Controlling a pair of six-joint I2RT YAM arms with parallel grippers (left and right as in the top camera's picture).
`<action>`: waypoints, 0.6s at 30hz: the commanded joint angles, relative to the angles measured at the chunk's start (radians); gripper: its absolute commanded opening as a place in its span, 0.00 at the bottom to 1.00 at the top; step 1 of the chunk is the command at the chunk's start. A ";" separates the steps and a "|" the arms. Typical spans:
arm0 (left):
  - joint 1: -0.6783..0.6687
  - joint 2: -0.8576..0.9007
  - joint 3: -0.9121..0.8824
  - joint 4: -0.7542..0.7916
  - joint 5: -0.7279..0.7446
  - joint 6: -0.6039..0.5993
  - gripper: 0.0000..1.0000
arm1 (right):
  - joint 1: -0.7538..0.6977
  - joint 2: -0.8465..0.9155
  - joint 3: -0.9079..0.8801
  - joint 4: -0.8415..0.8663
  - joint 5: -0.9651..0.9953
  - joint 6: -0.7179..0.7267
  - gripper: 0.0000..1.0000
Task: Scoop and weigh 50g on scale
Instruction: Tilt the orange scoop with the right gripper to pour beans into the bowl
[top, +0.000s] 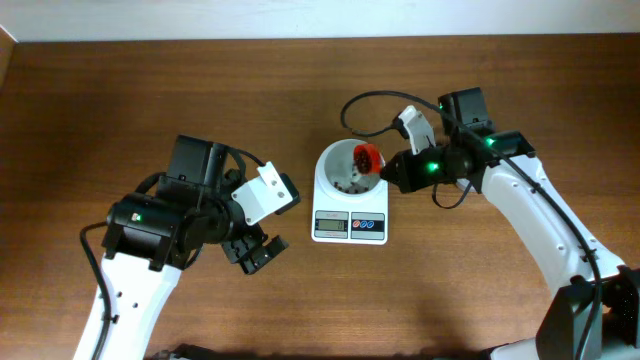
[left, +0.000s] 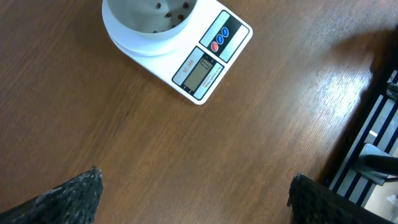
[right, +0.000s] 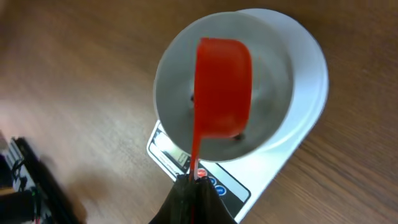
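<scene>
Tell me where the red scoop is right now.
In the overhead view, the red scoop is right of centre, over the scale's bowl, held by the right gripper.

Right gripper (right: 194, 186), at the bottom centre of the frame, clamps the thin handle of a red scoop (right: 222, 87). The scoop's cup lies over the round white bowl (right: 277, 93) of the scale (right: 311, 68) at centre. The display (right: 166, 151) shows below the bowl, on a wooden table (right: 74, 74).
</scene>
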 joint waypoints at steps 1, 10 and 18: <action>0.006 -0.001 0.019 0.002 0.014 0.016 0.99 | 0.006 -0.018 -0.005 0.006 -0.011 -0.011 0.04; 0.006 -0.001 0.019 0.002 0.014 0.016 0.99 | 0.006 -0.018 -0.005 -0.006 -0.105 -0.120 0.04; 0.006 -0.001 0.019 0.002 0.014 0.016 0.99 | 0.006 -0.018 -0.005 -0.008 -0.117 -0.121 0.04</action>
